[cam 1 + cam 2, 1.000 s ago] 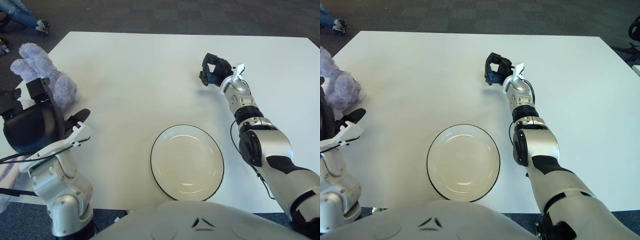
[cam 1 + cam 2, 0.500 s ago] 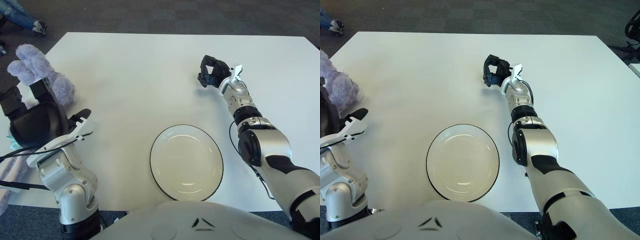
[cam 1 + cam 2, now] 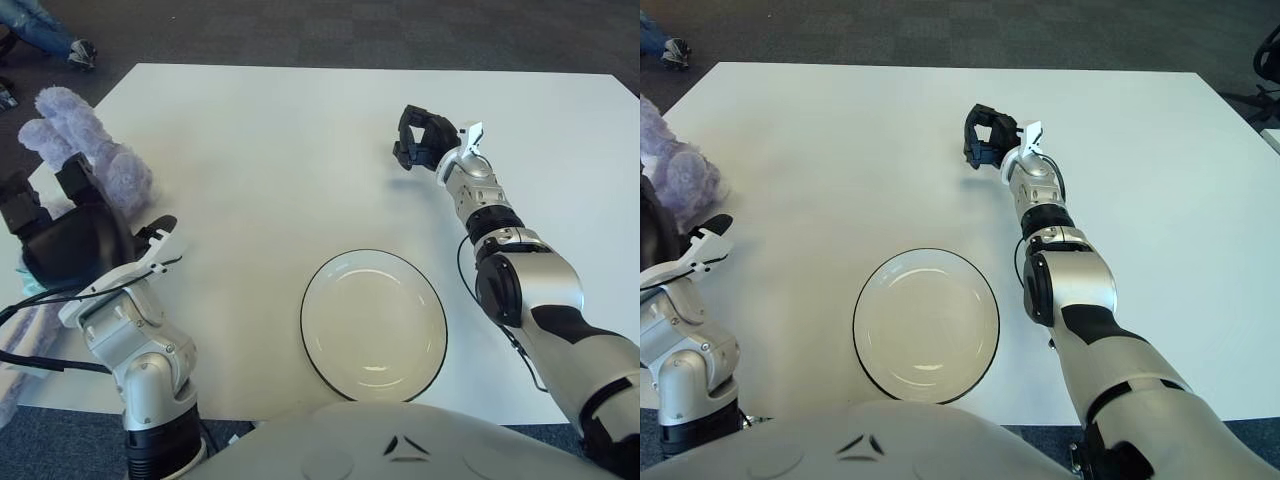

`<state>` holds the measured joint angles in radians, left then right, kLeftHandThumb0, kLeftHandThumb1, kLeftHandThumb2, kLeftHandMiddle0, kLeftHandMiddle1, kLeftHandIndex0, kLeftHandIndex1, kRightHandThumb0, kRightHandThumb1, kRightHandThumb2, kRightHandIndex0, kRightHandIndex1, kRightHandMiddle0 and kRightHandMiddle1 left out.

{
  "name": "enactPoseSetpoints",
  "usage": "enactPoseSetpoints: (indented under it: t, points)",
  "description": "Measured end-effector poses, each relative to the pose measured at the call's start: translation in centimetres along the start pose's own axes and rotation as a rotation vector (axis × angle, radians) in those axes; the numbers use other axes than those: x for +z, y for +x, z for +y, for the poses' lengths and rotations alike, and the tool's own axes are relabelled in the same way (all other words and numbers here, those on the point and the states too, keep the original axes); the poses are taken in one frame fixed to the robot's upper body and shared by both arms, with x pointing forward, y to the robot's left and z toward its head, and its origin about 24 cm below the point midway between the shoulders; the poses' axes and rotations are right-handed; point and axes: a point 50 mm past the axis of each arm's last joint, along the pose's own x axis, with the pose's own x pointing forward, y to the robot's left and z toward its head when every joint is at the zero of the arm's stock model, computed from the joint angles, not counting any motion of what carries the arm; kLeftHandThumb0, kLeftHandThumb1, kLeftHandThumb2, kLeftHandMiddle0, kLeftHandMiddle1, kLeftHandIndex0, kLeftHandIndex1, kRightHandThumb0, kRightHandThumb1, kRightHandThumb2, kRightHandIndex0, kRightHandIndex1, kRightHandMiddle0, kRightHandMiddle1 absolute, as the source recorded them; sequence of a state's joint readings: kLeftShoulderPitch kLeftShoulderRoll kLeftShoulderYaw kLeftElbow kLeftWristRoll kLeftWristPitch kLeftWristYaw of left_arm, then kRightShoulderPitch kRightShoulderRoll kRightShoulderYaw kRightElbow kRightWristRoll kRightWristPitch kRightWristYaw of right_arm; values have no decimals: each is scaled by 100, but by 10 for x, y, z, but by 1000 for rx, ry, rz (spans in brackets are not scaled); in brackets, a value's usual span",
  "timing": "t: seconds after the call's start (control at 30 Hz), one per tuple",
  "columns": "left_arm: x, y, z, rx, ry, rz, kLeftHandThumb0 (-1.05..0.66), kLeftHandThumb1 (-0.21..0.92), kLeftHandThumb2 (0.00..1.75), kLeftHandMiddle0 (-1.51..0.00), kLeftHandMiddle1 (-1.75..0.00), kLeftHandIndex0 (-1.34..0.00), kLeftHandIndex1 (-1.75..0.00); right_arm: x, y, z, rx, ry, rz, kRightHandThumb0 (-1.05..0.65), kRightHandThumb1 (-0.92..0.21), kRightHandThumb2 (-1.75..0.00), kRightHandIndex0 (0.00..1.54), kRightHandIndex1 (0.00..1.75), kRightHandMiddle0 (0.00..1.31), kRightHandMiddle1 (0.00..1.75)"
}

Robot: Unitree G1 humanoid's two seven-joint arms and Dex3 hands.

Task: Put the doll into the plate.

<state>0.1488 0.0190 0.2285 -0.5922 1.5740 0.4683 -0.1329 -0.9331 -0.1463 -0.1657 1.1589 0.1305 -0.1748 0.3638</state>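
The doll (image 3: 88,148) is a fluffy purple plush lying at the table's far left edge, its ears pointing up-left. My left hand (image 3: 48,195) is just in front of it, black fingers spread upward against the doll's lower side, not closed around it. The white plate (image 3: 373,322) with a dark rim sits empty near the table's front middle. My right hand (image 3: 418,136) hovers above the table far behind the plate, to its right, fingers curled and holding nothing.
The white table (image 3: 270,160) is bare between doll and plate. Its left edge runs right beside the doll, with dark carpet beyond. A person's shoe and jeans (image 3: 60,35) show at the far left corner.
My left arm has swung in a little, with the hand staying beside the doll. My right hand has barely moved. Doll and plate have not moved.
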Motion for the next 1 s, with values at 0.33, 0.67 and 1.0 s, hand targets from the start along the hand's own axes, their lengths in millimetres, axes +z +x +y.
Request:
enactPoseSetpoints:
  t: [0.33, 0.67, 1.0]
  points:
    - [-5, 8, -7, -22, 36, 45, -100, 92, 33, 0, -1, 0, -36, -2, 0, 0, -1, 2, 11, -50, -27, -138, 130, 175, 65, 175]
    - [-15, 20, -23, -84, 78, 114, -102, 92, 37, 0, 0, 0, -33, -2, 0, 0, 1, 3, 11, -50, -26, -139, 131, 175, 66, 175]
    - [-25, 31, -37, -137, 97, 174, -102, 92, 41, -1, -1, 0, -30, -3, 0, 0, 11, 10, 21, -50, -26, -139, 131, 175, 66, 175]
